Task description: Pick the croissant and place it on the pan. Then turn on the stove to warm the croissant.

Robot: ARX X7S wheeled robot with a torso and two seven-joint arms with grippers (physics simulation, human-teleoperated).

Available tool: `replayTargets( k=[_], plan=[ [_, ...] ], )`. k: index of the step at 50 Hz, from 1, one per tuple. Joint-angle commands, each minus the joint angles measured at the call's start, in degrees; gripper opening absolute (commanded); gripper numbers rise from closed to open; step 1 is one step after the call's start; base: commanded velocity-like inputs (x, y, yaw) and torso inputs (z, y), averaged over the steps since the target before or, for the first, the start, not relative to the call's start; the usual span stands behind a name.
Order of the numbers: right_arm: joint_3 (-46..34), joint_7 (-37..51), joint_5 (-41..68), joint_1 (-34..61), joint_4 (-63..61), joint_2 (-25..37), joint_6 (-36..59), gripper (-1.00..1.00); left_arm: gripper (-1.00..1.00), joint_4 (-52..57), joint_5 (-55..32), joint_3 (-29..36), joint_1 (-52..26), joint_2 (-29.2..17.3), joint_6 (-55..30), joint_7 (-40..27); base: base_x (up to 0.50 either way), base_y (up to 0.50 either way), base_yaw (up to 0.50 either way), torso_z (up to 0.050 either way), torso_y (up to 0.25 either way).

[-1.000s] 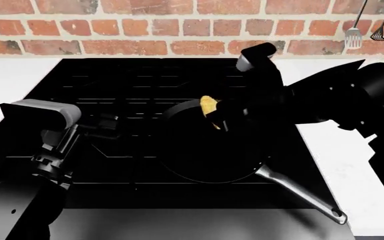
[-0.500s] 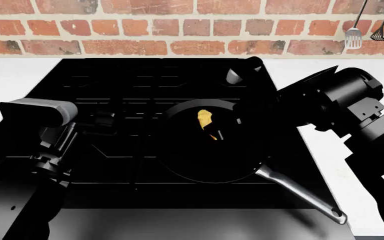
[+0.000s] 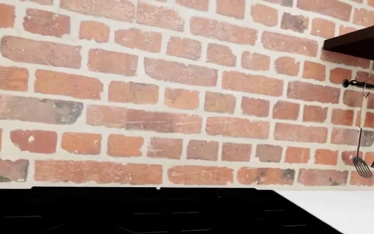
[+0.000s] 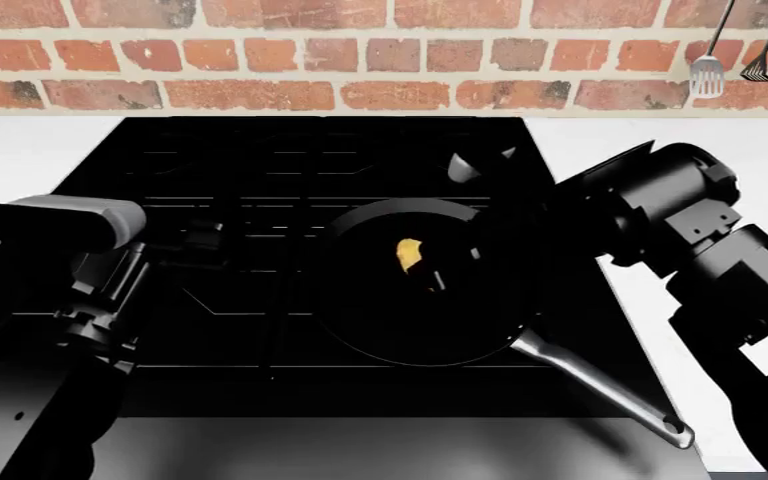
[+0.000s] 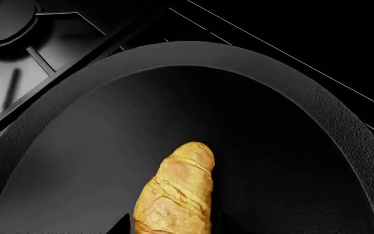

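Note:
The golden croissant (image 4: pixel 410 253) is low inside the round black pan (image 4: pixel 357 330), which sits on the black stove (image 4: pixel 224 150) with its silver handle (image 4: pixel 624 400) pointing to the front right. My right gripper (image 4: pixel 424 262) reaches in from the right and is shut on the croissant (image 5: pixel 177 195). Its dark fingertips (image 5: pixel 123 225) flank the pastry's near end above the pan floor (image 5: pixel 271 146). My left gripper (image 4: pixel 204 240) hovers over the stove's left burners, dark against the black top, and I cannot make out its jaws. The left wrist view shows only the stove's back (image 3: pixel 141 209) and wall.
White counter lies on both sides of the stove (image 4: pixel 24 160) (image 4: pixel 664 310). A brick wall (image 4: pixel 357 50) stands behind, with utensils hanging at the right (image 4: pixel 708 70) (image 3: pixel 362 165). A burner grate (image 5: pixel 18 58) borders the pan.
My right gripper has brought the croissant down from above the pan's far rim into the pan, and the right arm has swung lower. The left arm has barely moved.

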Motion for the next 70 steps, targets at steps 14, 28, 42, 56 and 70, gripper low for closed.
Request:
replayTargets(
  k=[14,28,42,56,70],
  plan=[
    [-0.3,0.0,-0.8,0.3,0.0,-0.3,-0.2,1.0,1.0,0.4,-1.3,0.0,0.1,-0.3,-0.4,-0.2,0.0,0.0,0.0,0.0,0.0],
    [1.9,8.9,2.5,1.6,-13.8,4.6,4.4,1.0,1.0,0.7,-1.7,0.2,0.6,-0.4,-0.3,-0.2,0.0,0.0,0.0,0.0,0.0],
    [7.5,21.3,9.0,-0.5,-28.5,10.2,7.1,1.0,1.0,1.5,-2.6,-0.4,0.9,-0.9,-0.1,-0.1,0.0,0.0,0.0,0.0,0.0],
    [17.0,39.6,22.7,-6.1,-47.0,17.7,6.8,1.0,1.0,4.1,-2.1,0.1,3.4,-1.2,2.6,1.6,0.0,0.0,0.0,0.0,0.0],
    [22.8,54.6,30.0,-12.4,-62.6,24.2,1.1,1.0,1.0,5.4,-1.6,0.8,4.8,-1.0,3.5,1.5,0.0,0.0,0.0,0.0,0.0]
  ],
)
